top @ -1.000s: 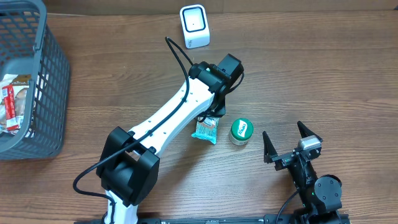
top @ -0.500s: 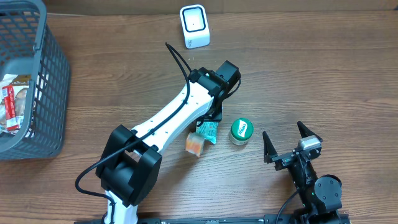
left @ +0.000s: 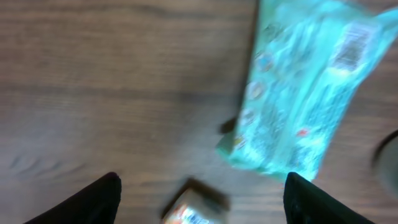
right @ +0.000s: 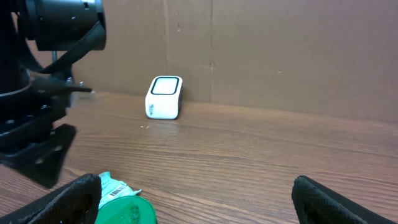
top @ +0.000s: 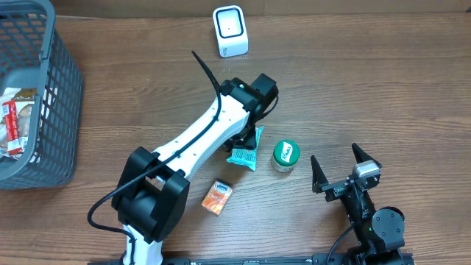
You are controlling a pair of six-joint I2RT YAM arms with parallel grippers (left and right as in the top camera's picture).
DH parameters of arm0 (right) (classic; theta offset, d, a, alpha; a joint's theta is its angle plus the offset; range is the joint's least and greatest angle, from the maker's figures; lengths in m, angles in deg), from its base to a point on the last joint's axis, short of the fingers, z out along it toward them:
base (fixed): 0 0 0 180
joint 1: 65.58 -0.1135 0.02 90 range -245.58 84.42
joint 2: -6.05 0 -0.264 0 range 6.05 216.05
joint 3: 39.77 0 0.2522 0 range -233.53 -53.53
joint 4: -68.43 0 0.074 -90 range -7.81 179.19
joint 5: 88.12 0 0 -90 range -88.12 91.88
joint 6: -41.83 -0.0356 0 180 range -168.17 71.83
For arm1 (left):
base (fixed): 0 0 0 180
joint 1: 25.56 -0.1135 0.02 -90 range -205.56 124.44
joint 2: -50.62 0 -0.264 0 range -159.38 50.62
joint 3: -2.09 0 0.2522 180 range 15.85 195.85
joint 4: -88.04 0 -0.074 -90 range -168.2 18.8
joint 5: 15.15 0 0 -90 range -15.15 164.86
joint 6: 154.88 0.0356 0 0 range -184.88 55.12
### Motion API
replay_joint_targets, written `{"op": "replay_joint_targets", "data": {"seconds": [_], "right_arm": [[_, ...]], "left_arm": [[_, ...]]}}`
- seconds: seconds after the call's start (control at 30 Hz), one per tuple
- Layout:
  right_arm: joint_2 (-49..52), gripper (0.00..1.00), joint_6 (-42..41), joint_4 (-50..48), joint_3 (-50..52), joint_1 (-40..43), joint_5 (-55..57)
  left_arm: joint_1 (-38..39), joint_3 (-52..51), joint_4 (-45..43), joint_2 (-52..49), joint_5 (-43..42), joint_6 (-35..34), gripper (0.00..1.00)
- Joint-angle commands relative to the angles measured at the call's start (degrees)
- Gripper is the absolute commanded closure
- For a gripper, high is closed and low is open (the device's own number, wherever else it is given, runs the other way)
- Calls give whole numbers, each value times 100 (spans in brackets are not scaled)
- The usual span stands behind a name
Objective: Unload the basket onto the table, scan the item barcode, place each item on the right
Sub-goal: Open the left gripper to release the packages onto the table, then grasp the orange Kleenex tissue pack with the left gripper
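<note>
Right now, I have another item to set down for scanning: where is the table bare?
Bare wood: right of the white scanner, across to the right edge of the table; also between the grey basket and the left arm. Crowded: the middle, where the teal packet, green-lidded jar and orange box cluster beside that arm.

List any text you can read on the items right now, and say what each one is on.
No words can be read in any view.
Green lid: white script logo, too small to read.
Orange box: blue logo patch, too small to read.
Teal packet: print and a barcode, blurred.
Packets in the basket: red and white print, illegible.
White scanner: no text visible.
</note>
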Motion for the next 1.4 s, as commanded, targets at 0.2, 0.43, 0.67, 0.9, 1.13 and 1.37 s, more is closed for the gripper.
{"op": "replay_joint_targets", "data": {"seconds": [0.2, 0.43, 0.67, 0.9, 1.13, 1.37], "right_arm": [[-37, 0, 24, -11, 61, 2, -9], [-37, 0, 26, -11, 61, 2, -9], [-37, 0, 26, -11, 61, 2, -9], [-37, 0, 26, -11, 61, 2, -9], [-37, 0, 26, -11, 61, 2, -9], [-37, 0, 26, -11, 61, 2, -9]], "left_arm": [[33, -15, 1342, 203, -938, 1405, 28], [295, -197, 1729, 203, -1134, 1550, 30], [610, -1095, 1394, 203, -1189, 1403, 25], [627, -1958, 208, 205, -1403, 1241, 37], [560, -2116, -289, 205, -1165, 1010, 36], [398, -2116, -487, 205, -737, 680, 41]]}}
